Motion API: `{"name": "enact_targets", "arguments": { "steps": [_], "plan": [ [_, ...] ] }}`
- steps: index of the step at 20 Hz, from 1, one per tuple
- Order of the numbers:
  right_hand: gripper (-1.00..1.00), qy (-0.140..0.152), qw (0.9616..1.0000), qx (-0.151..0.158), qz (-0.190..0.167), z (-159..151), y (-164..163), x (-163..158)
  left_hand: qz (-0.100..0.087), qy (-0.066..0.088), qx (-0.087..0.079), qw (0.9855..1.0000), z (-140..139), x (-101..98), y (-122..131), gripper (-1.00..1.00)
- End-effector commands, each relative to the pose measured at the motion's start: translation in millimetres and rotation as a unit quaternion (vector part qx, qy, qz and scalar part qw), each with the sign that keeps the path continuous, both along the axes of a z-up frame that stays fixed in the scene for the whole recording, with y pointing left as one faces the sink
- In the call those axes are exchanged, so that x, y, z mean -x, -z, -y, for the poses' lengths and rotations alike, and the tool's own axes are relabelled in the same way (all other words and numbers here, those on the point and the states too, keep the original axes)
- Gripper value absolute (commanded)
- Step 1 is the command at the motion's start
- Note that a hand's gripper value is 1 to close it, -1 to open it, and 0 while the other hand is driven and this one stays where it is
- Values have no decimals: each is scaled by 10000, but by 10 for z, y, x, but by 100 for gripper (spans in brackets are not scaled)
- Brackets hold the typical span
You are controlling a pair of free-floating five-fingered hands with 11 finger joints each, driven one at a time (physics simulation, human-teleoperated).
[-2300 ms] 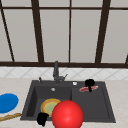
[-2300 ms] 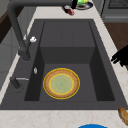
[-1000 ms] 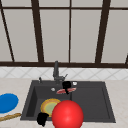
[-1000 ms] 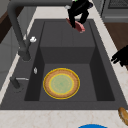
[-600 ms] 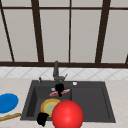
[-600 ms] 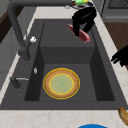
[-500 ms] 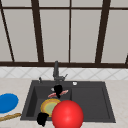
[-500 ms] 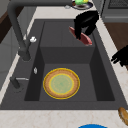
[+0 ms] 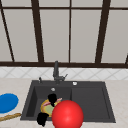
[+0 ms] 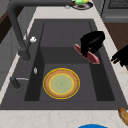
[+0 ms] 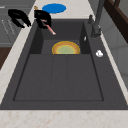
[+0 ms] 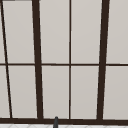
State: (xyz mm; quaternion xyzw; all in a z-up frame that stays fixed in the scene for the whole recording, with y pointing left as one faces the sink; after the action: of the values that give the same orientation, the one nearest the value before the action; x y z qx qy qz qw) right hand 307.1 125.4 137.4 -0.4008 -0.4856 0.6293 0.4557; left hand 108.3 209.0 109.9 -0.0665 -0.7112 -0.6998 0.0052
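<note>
I have the sausage [image 10: 87,54] pinched in my right hand [image 10: 92,41], fingers curled round its middle, hanging tilted over the sink [image 10: 65,25] basin near its front wall. The plate [image 10: 61,83] lies flat on the basin floor below and aside, bare. So the pickup looks done; the setting down is left. My left hand [image 10: 121,56] hangs over the counter edge, fingers curled, holding nothing
</note>
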Motion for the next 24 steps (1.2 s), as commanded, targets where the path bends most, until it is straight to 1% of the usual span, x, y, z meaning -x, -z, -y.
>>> {"name": "enact_targets", "arguments": {
  "steps": [1,5,7,8,9,11,14,15,16,17,24],
  "plan": [
    [100,-5,10000,-33,54,10,309,-6,0,0,0,10000,0,0,0,0],
    [100,-148,9996,-149,183,77,656,-160,0,0,0,10000,0,0,0,0],
    [100,-219,9993,-187,229,90,821,-280,0,0,0,10000,0,0,0,0],
    [100,-243,9992,-219,223,45,888,-384,0,0,0,10000,0,0,0,0],
    [100,-252,9994,-140,195,20,931,-456,0,0,0,10000,0,0,0,0],
    [100,-325,9994,-102,113,-41,1090,-573,0,0,0,10000,0,0,0,0],
    [100,-238,9996,-122,101,-61,1283,-819,0,0,0,10000,0,0,0,0],
    [100,-171,9995,-271,-5,-47,1413,-896,0,0,0,10000,0,0,0,0],
    [100,-32,9995,-323,-33,-63,1456,-959,0,0,0,10000,0,0,0,0],
    [100,27,9994,-346,-36,-68,1506,-1001,0,0,0,10000,0,0,0,0],
    [100,68,9990,-449,-20,-111,1884,-1407,0,0,0,10000,0,0,0,0]
  ]
}}
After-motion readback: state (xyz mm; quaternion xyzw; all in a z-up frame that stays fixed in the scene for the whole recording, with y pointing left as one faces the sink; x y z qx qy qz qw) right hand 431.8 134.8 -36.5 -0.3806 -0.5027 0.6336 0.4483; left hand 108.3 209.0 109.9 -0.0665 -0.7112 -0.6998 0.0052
